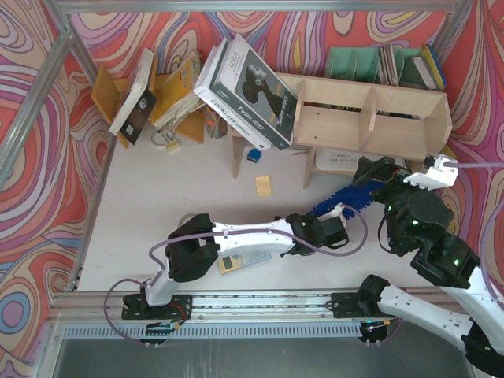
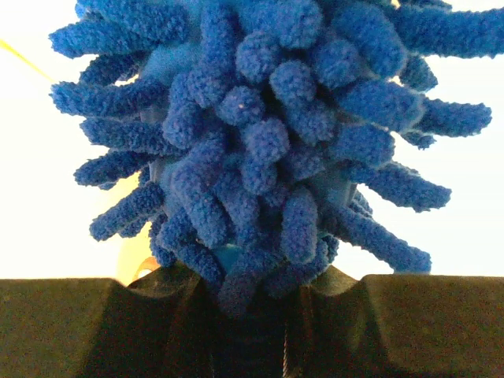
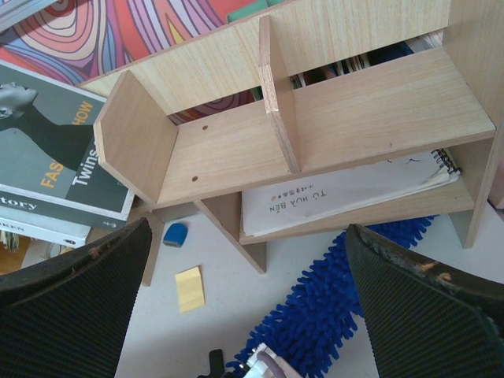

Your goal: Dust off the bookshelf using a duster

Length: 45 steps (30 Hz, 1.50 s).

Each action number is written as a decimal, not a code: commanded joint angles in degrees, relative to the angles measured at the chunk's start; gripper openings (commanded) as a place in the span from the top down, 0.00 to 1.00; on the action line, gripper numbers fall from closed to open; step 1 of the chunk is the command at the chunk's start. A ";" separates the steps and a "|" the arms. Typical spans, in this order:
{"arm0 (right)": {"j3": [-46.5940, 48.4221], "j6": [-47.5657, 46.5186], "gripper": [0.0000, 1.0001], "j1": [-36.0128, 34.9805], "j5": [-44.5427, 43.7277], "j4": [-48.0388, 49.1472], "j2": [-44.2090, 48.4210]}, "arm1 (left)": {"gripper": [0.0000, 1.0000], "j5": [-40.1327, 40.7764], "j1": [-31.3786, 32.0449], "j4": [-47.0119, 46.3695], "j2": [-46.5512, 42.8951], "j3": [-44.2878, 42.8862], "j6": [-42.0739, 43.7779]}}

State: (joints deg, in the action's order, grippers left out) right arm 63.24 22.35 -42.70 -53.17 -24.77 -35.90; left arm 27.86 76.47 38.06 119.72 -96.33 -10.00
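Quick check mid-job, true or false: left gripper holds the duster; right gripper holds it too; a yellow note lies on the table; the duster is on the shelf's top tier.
1. The left gripper is shut on the duster: true.
2. The right gripper grips it too: false; it is open, holding nothing.
3. A yellow sticky note lies on the table: true.
4. The duster lies on the bookshelf's top tier: false; it is low, in front of the lower tier.
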 commanded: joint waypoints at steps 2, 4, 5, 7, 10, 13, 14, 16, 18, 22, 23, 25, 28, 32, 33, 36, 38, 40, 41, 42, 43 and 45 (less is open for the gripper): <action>-0.31 -0.10 0.01 0.02 -1.41 0.24 0.44 | 1.00 -0.16 1.69 1.66 1.47 0.61 1.41; -0.31 -0.05 0.01 0.00 -1.34 0.38 0.33 | 1.00 0.03 2.28 2.78 2.22 0.51 2.07; -0.31 0.02 0.01 0.02 -1.22 0.41 0.26 | 1.00 0.19 2.51 3.19 2.47 0.46 2.42; -0.28 -0.01 0.01 -0.01 -1.07 0.44 0.16 | 1.00 0.72 2.80 4.12 2.76 0.01 2.42; -0.14 0.10 0.01 0.00 -0.97 0.27 0.18 | 1.00 2.17 3.24 4.32 1.56 0.27 2.19; -0.05 0.15 0.01 -0.01 -1.06 0.12 0.29 | 1.00 3.20 4.07 2.33 -2.12 2.05 2.66; -0.01 0.22 0.01 0.06 -1.06 0.11 0.35 | 1.00 3.89 4.62 1.55 -3.49 3.05 3.03; 0.12 0.02 0.01 0.05 -1.14 0.07 0.30 | 1.00 4.82 5.58 -0.60 -6.51 4.91 3.84; 0.21 -0.05 0.01 0.01 -1.08 0.13 0.29 | 1.00 4.74 6.16 -1.68 -9.08 6.39 3.77; 0.21 -0.09 0.01 0.00 -1.01 0.32 0.10 | 1.00 4.24 6.28 -2.76 -12.19 8.91 2.61; 0.15 -0.11 0.01 0.04 -0.99 0.42 0.01 | 1.00 4.37 6.27 -2.93 -12.59 9.35 2.36; -0.04 -0.09 0.01 0.03 -0.98 0.51 -0.07 | 1.00 4.36 6.29 -2.87 -12.51 9.84 2.07; -0.05 -0.38 0.01 0.04 -0.89 0.87 -0.28 | 1.00 4.35 6.29 -1.78 -10.31 9.47 1.15; 0.30 -1.03 0.01 0.06 -0.95 1.22 -0.45 | 1.00 5.94 6.29 -0.56 -8.56 9.69 -1.40; 0.36 -1.27 0.01 0.07 -1.04 1.29 -0.40 | 1.00 6.56 6.26 -0.59 -8.69 10.21 -2.36; 0.32 -1.44 0.01 -0.01 -1.28 1.44 -0.26 | 1.00 6.69 5.84 -0.67 -9.73 12.62 -5.26; 0.02 -1.64 0.01 0.06 -1.26 1.91 -0.15 | 1.00 6.79 5.44 0.07 -10.39 13.88 -7.51; -0.06 -1.76 0.01 -0.01 -1.07 2.24 -0.40 | 1.00 7.33 5.15 1.15 -11.27 15.08 -9.73; -0.03 -1.80 0.01 -0.01 -1.03 2.28 -0.53 | 1.00 7.60 5.04 1.53 -11.88 15.77 -10.75; 0.15 -1.83 0.01 0.00 -0.91 2.28 -0.72 | 1.00 7.89 5.06 1.81 -12.60 16.69 -11.68; 0.27 -1.79 0.01 0.03 -0.85 2.29 -0.86 | 1.00 8.13 5.07 1.85 -13.38 17.60 -12.68; 0.42 -1.68 0.01 -0.01 -0.71 2.19 -0.91 | 1.00 9.24 5.07 1.76 -15.79 20.36 -15.30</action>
State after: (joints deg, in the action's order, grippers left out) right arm 63.24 21.28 -42.70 -53.12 -24.56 -36.18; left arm 33.04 81.78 39.62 109.97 -79.61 -18.24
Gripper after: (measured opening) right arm 0.987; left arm 0.342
